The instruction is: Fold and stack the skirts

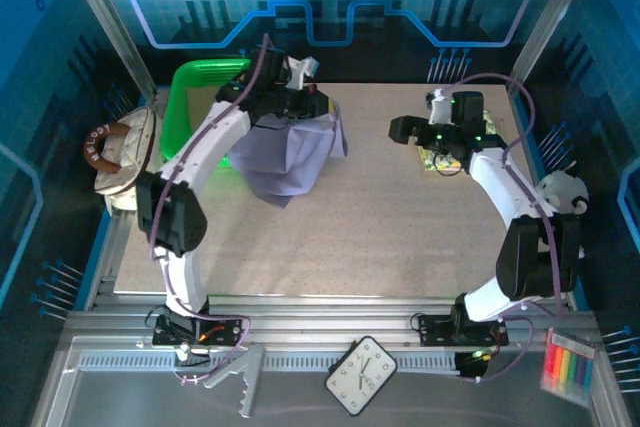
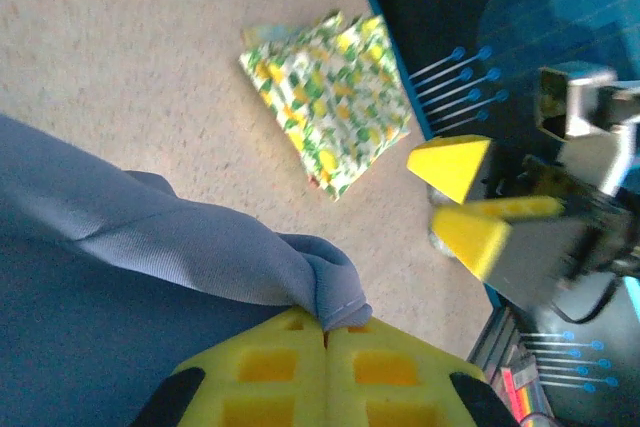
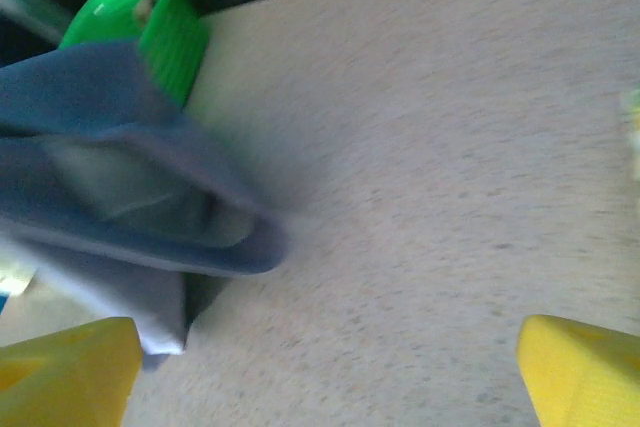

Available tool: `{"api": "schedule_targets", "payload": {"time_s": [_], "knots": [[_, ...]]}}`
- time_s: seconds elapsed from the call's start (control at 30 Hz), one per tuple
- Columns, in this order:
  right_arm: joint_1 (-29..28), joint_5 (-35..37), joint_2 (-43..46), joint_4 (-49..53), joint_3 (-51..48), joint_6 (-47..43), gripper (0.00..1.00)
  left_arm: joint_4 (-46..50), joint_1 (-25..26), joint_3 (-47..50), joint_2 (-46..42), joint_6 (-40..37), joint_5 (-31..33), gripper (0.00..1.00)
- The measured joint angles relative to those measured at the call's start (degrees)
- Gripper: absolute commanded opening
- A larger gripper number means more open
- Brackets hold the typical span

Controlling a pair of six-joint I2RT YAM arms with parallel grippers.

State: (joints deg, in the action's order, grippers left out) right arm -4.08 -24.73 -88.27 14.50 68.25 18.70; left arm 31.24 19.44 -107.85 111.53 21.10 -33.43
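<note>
My left gripper (image 1: 298, 109) is raised over the back left of the table, shut on the hem of the lavender-grey skirt (image 1: 290, 152), which hangs down to the tabletop. In the left wrist view the yellow fingers (image 2: 300, 377) pinch a bunched edge of the lavender-grey skirt (image 2: 150, 237). A folded yellow-green leafy skirt (image 2: 325, 97) lies flat at the back right, partly under the right arm (image 1: 440, 159). My right gripper (image 1: 400, 129) hovers open beside it, facing the hanging skirt (image 3: 110, 167), with nothing between its fingers (image 3: 70, 367).
A green basket (image 1: 195, 97) stands at the back left behind the hanging skirt. A cream handbag (image 1: 115, 152) sits off the left edge and a white plush toy (image 1: 562, 189) off the right edge. A clock (image 1: 360, 375) and markers (image 1: 570, 367) lie on the near rail.
</note>
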Motion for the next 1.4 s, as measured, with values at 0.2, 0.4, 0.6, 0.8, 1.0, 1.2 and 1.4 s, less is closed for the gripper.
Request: {"api": "schedule_targets", "payload": {"time_s": [0.2, 0.4, 0.6, 0.8, 1.0, 1.2, 1.4], "knots": [[-1.77, -6.91, -1.64, -2.32, -3.50, -1.55, 0.95, 2.56, 2.75, -4.50, 8.96, 1.42, -2.67, 0.00], [-1.77, -5.73, -1.16, -2.89, -8.52, -0.07, 1.00, 5.90, 7.63, -16.13, 16.22, 0.76, -4.50, 0.01], [-1.77, -3.48, 2.34, -2.75, -11.02, -0.09, 1.00, 9.55, 7.80, -26.29, 24.20, -2.03, -6.82, 0.17], [-1.75, 1.66, 2.86, -2.54, -11.26, 1.05, 0.99, 10.47, 6.36, -29.05, 26.32, -2.19, -7.17, 0.77], [-2.27, 5.73, -1.53, -0.02, -8.85, 1.57, 0.97, 2.60, 2.67, -11.17, 16.41, 4.59, -5.33, 0.99], [-5.09, 12.55, -6.86, 3.98, -5.18, 2.75, 0.98, -3.30, -2.19, 14.45, -1.57, 13.44, 4.74, 0.99], [-6.80, 23.12, -10.93, 8.79, 0.15, 6.14, 1.00, -3.13, -3.13, 28.02, -10.12, 20.06, 17.79, 0.99]]}}
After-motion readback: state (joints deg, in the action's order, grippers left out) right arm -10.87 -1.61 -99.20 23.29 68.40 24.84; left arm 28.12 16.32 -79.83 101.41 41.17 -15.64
